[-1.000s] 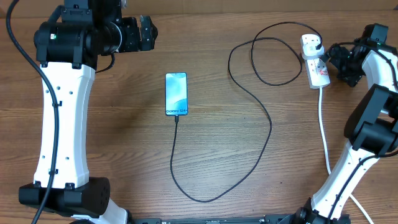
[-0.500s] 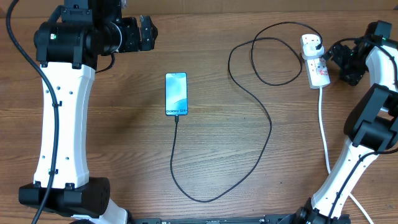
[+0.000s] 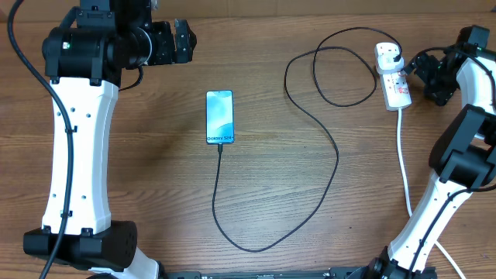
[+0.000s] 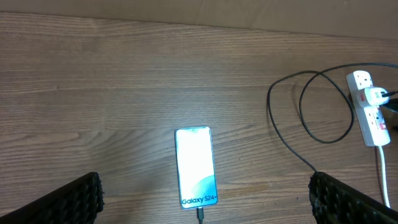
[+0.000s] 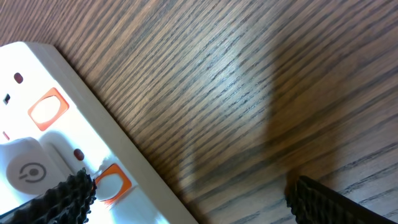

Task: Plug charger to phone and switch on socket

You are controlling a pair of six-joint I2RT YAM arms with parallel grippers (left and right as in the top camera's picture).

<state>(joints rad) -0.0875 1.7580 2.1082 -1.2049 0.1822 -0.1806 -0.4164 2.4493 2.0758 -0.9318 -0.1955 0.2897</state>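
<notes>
Right tool (image 3: pixel 419 68) still beside socket (image 3: pixel 394 77); wrist view adds orange switches (image 5: pixel 48 109).

The phone (image 3: pixel 219 117) is laid near the middle of the worktop (image 3: pixel 155 186). The socket (image 3: pixel 393 76) is set by the far right corner. The charger (image 3: pixel 337 155) is looped between them from the phone's near end.

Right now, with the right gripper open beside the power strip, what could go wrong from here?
On the socket, two orange switches sit close; the right gripper could press the wrong one. A sideways push might slide the socket and tug the charger out of the phone.
</notes>
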